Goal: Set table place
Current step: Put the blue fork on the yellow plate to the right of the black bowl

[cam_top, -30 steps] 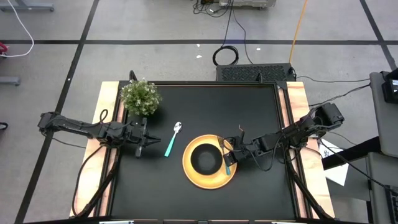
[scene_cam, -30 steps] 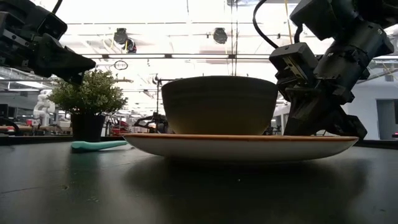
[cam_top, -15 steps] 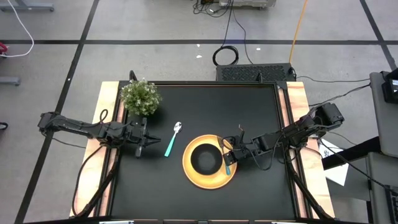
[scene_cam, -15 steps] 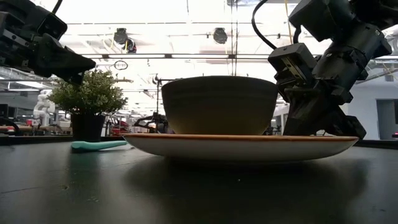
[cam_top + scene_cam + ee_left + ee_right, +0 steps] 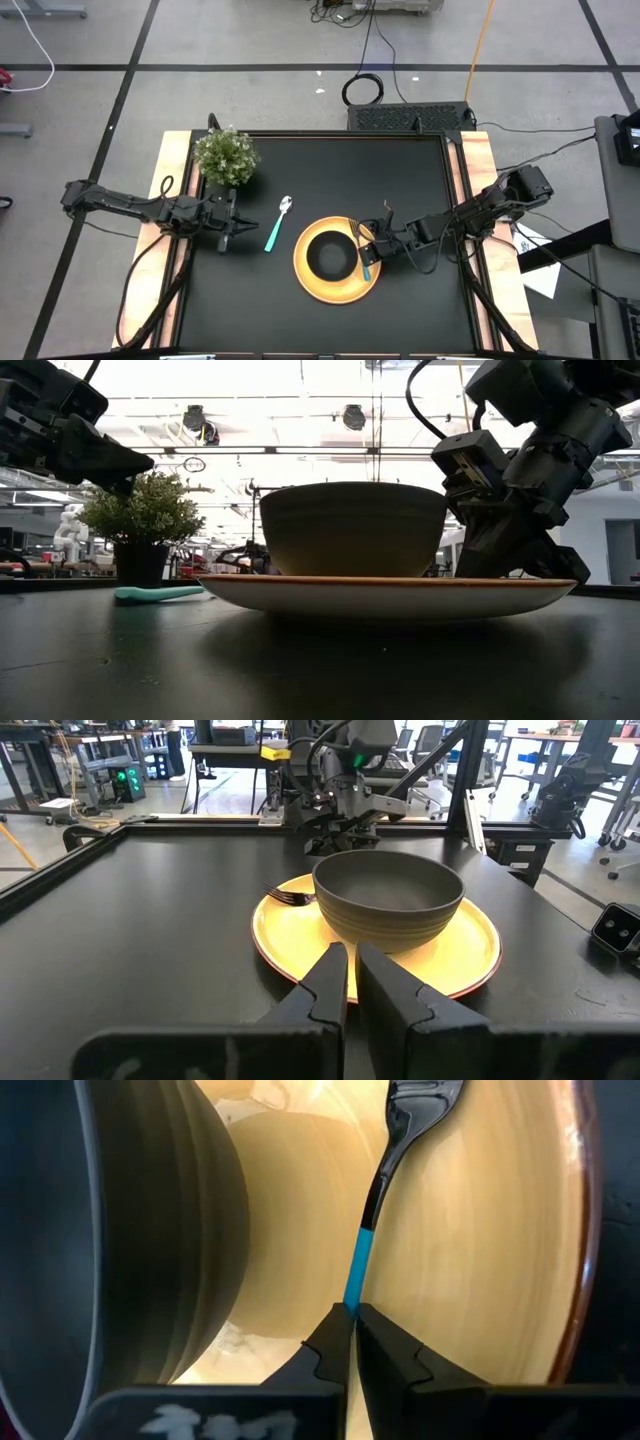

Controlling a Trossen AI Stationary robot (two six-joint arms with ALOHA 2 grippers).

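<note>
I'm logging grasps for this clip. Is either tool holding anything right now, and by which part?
The right tool grips the fork by its teal handle, over the yellow plate. The left tool is shut on nothing.

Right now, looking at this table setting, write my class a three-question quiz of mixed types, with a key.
1. True or false: the black bowl sits on the yellow plate.
2. Which item does the right tool grip? A) spoon B) fork C) plant
3. Fill in: the spoon lies on the table between the plate and the ____ tool.

Key: 1 true. 2 B, the fork, held by its teal handle over the plate. 3 left; the left tool is shut and empty.
</note>
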